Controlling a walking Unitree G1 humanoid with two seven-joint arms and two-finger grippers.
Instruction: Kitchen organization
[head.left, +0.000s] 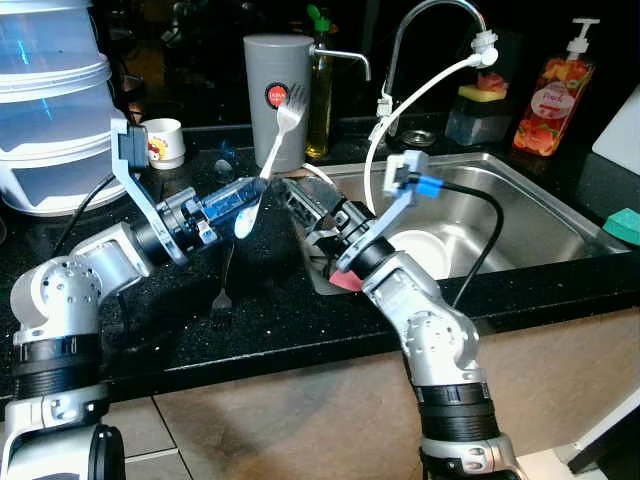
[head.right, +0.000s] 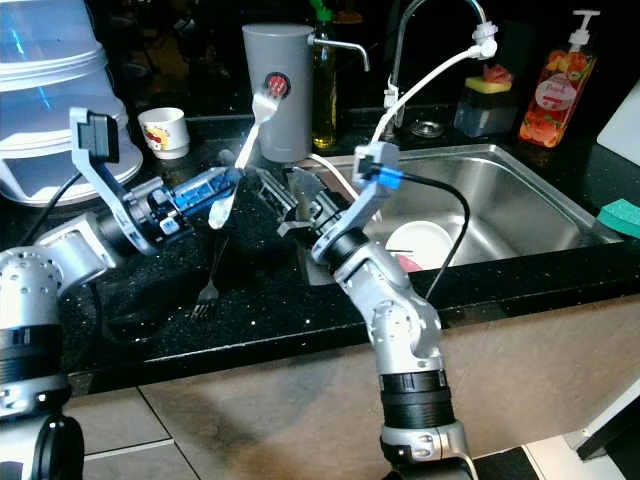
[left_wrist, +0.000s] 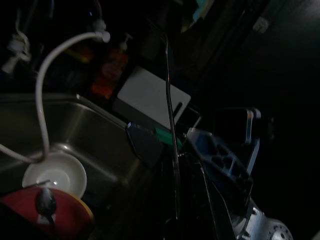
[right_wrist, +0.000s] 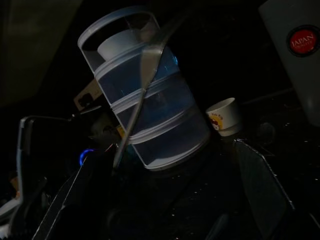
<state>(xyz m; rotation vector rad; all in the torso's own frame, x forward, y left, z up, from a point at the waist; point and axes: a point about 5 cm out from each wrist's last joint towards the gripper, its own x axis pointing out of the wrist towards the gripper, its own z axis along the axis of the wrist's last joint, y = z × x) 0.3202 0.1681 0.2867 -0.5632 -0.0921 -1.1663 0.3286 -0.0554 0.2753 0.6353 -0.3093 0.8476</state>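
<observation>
A pale fork (head.left: 275, 140) stands tilted, tines up in front of a grey canister (head.left: 273, 60). My left gripper (head.left: 243, 203) is shut on its lower handle, above the black counter (head.left: 270, 320). My right gripper (head.left: 303, 207) is open just to the right of it, its fingers (right_wrist: 264, 186) spread wide and pointing at the fork (right_wrist: 141, 85). A second, dark fork (head.left: 222, 296) lies flat on the counter below the left gripper. In the left wrist view the held fork (left_wrist: 171, 115) shows edge-on.
A steel sink (head.left: 530, 215) on the right holds a white dish (head.left: 432, 252) and a red item (left_wrist: 47, 212) with a spoon. A faucet with a white hose (head.left: 400, 115) curves over it. A stacked translucent container (head.left: 45, 110), mug (head.left: 163, 141), soap bottle (head.left: 550, 95) and green sponge (head.left: 624, 226) stand around.
</observation>
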